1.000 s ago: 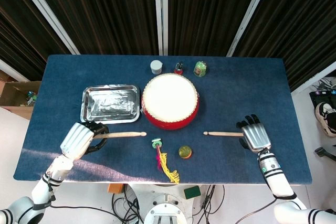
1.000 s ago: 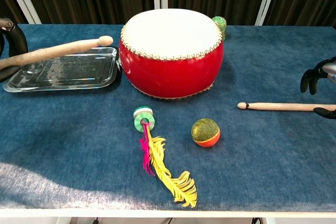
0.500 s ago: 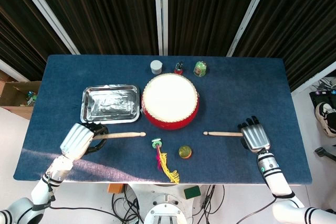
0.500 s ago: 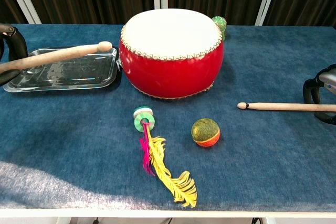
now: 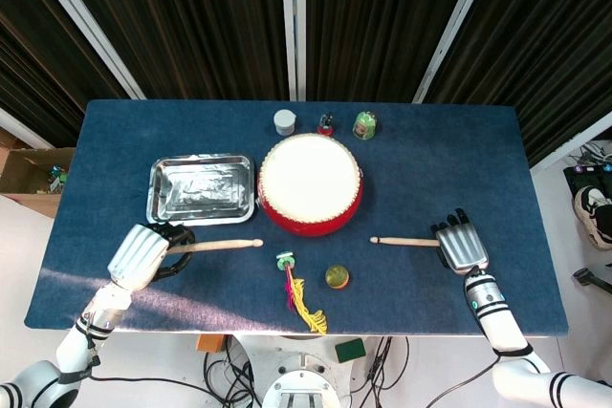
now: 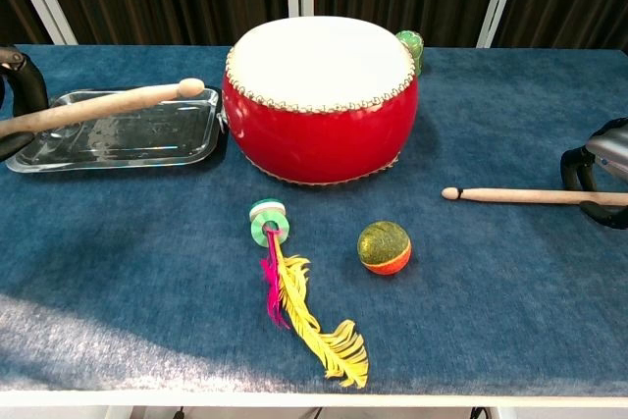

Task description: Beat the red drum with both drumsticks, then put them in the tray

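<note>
1. Mostly your hands sit cut off at the chest view's edges; your left hand (image 5: 143,254) grips one drumstick (image 5: 218,246) raised near the tray's (image 5: 153,185) front edge.
2. Your right hand (image 5: 460,246) wraps the other drumstick (image 5: 405,241); its tip looks barely off the cloth.
3. Red drum (image 5: 310,185) sits mid-table.
4. Blue cloth (image 5: 430,160) covers the table, dark slatted wall behind.

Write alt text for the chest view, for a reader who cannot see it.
A red drum with a white head stands on a blue table, a drumstick to each side: the left hand holds one drumstick raised over a metal tray, and the right hand closes around the other drumstick. In front lie a feathered shuttlecock and a small ball.
</note>
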Available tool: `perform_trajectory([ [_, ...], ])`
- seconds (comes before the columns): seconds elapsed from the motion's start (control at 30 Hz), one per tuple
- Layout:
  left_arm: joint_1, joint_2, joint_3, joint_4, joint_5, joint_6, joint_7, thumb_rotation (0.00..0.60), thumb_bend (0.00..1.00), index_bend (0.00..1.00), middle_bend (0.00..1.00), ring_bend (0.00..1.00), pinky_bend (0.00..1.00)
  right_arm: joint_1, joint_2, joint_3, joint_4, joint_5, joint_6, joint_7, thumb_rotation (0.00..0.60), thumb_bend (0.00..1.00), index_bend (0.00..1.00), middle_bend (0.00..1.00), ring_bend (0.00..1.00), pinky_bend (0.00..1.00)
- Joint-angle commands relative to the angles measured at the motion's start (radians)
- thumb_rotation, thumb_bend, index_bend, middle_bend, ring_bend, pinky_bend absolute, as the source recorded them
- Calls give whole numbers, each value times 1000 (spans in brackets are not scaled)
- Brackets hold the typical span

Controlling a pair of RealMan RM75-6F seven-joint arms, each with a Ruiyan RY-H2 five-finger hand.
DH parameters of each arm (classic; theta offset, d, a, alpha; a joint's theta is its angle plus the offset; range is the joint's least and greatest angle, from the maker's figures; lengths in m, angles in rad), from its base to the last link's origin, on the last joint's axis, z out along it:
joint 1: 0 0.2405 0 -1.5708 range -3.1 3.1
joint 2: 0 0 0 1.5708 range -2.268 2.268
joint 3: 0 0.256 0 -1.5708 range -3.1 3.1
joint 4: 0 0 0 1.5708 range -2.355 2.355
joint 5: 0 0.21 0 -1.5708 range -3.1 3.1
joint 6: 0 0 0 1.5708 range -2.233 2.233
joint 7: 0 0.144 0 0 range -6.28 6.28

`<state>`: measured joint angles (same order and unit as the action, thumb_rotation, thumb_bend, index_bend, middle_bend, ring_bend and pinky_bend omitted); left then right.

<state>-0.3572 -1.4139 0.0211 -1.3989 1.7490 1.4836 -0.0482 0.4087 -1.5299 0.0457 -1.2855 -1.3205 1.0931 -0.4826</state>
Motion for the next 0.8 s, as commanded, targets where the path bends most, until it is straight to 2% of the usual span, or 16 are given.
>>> perform_trajectory([
  [0.03,0,1,0,0,-3,-3,0,600,607,684,663,629,753,4,4,-5,8,-19,3,15,600,608,626,590,300,229],
  [0.17,-1,6,0,-3,-13,-17,2,600,607,680,661,628,753,15,23,-26,33,-104,24,118,600,709,648,604,314,256],
  [0.27,0,18,-3,-12,-24,-24,8,600,608,680,660,627,753,16,44,-44,69,-205,99,225,600,766,649,605,314,286],
  [0.43,-14,73,-23,-68,-38,-43,51,600,610,679,662,627,755,8,114,-45,71,-325,256,377,600,789,662,614,338,320],
  [0.53,-46,117,-54,-104,-62,-87,70,600,610,680,664,627,756,24,194,-22,13,-356,296,373,600,795,668,617,340,325],
  [0.63,-90,160,-96,-130,-105,-151,98,600,609,680,664,627,757,64,308,27,-111,-339,263,330,600,794,668,617,339,325],
  [0.8,-167,194,-162,-150,-185,-265,138,600,610,680,664,627,756,170,486,119,-295,-264,101,212,600,798,672,616,338,331],
])
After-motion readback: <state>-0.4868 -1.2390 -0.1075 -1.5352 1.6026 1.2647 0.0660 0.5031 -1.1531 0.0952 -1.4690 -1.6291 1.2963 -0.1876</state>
